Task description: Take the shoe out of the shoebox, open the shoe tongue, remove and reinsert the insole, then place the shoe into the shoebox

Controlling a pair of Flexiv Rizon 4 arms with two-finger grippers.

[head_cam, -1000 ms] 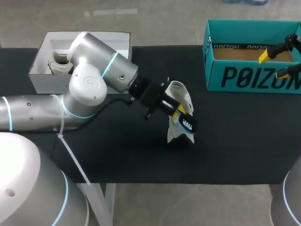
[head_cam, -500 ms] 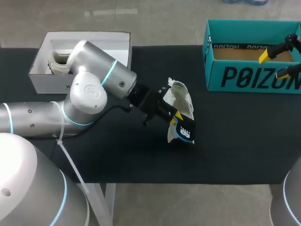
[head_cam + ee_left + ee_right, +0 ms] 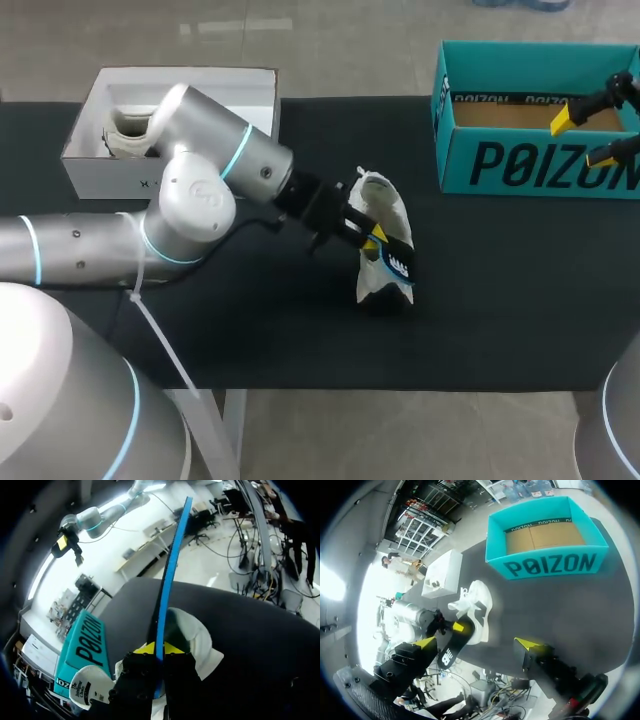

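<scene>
A white shoe (image 3: pixel 383 210) lies on the black table (image 3: pixel 500 280) near the middle. My left gripper (image 3: pixel 375 238) is over the shoe's near end, shut on a dark insole with a blue edge (image 3: pixel 398 264). In the left wrist view the insole (image 3: pixel 170 575) runs edge-on out from between the gripper's (image 3: pixel 159 649) yellow tips, with the shoe (image 3: pixel 197 640) just beneath. My right gripper (image 3: pixel 598 128) hangs open above the teal shoebox (image 3: pixel 530 160). The right wrist view shows that gripper (image 3: pixel 476 643) wide open high over the table, the shoe (image 3: pixel 476 599) and the insole (image 3: pixel 450 649).
A white box (image 3: pixel 100 165) stands at the back left with another pale shoe (image 3: pixel 122 135) inside, partly hidden by my left arm. The teal shoebox (image 3: pixel 545 562) holds only brown card at its bottom.
My left arm's elbow has shifted and its wrist has turned a little, rocking the insole over the shoe's near end. The right arm has not moved.
</scene>
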